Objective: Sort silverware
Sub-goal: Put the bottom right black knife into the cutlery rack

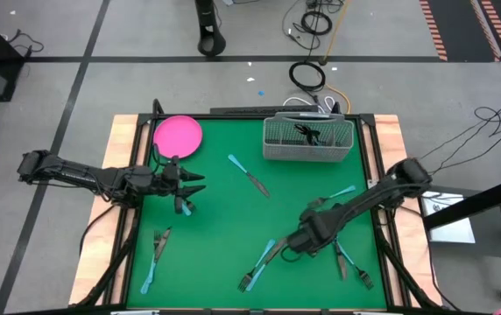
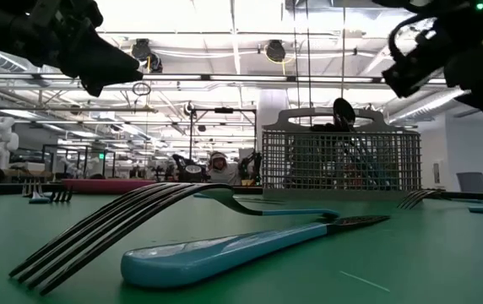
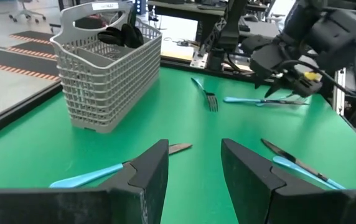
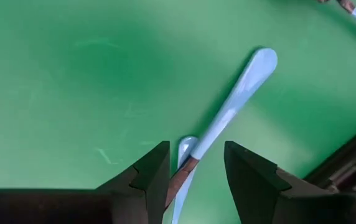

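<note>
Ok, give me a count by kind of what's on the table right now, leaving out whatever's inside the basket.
Round pink plate: 1
Gray wire mesh basket: 1
Loose light-blue-handled silverware pieces: 8 (some overlap, so approximate)
Total: 10

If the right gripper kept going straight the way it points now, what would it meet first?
The right gripper, jaws open, points down at two crossed light blue handles lying on the green mat. It would probably meet those handles first, then the mat right under them; how far above them it sits is unclear.

Grey floor [image 1: 58, 96], bright ceiling lights [image 2: 225, 17].
</note>
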Tool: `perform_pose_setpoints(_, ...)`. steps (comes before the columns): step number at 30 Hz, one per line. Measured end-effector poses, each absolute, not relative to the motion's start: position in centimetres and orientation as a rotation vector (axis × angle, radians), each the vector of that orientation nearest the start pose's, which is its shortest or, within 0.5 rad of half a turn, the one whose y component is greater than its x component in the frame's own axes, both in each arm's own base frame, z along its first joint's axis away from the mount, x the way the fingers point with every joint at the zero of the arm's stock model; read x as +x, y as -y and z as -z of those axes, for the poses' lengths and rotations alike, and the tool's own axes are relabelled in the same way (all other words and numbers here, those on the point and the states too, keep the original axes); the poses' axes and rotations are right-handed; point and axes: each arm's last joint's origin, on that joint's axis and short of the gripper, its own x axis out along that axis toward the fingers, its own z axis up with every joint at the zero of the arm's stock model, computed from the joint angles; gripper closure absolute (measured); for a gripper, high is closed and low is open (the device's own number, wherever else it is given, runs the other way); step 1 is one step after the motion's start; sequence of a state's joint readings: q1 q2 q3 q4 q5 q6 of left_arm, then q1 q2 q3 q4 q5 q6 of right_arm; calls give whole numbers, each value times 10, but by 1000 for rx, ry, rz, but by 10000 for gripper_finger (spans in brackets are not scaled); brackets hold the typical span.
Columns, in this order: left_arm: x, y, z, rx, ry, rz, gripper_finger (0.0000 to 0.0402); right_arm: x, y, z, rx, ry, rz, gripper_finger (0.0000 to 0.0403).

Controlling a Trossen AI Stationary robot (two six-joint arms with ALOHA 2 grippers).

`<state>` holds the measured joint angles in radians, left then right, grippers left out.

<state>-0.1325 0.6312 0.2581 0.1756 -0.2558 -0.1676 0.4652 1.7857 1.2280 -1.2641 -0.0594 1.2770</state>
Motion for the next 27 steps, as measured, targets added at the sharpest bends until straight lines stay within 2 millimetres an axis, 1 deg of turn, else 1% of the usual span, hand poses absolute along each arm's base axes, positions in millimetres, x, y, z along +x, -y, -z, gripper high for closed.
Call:
perform_pose_setpoints(5,150,13,-207,-136,-182,-139,252,228,-117,-191,677,-1576,795,261)
perform_pose_setpoints(8,150,13,-207,-136,-182,-139,252,211,-110,-185,786,-1504,801,261)
perform_pose_setpoints(11,150,13,-207,-136,-182,-139,252,202,-106,-175,881,-1454,778,262)
perform_pose_setpoints(14,150,13,-207,-137,-181,-140,252,197,-104,-165,922,-1442,782,262)
perform_pose_setpoints(18,150,13,-207,-136,-181,-139,252,195,-103,-158,904,-1459,811,262)
perform_pose_setpoints(27,150,13,-207,-132,-182,-139,252,198,-105,-156,907,-1449,794,262)
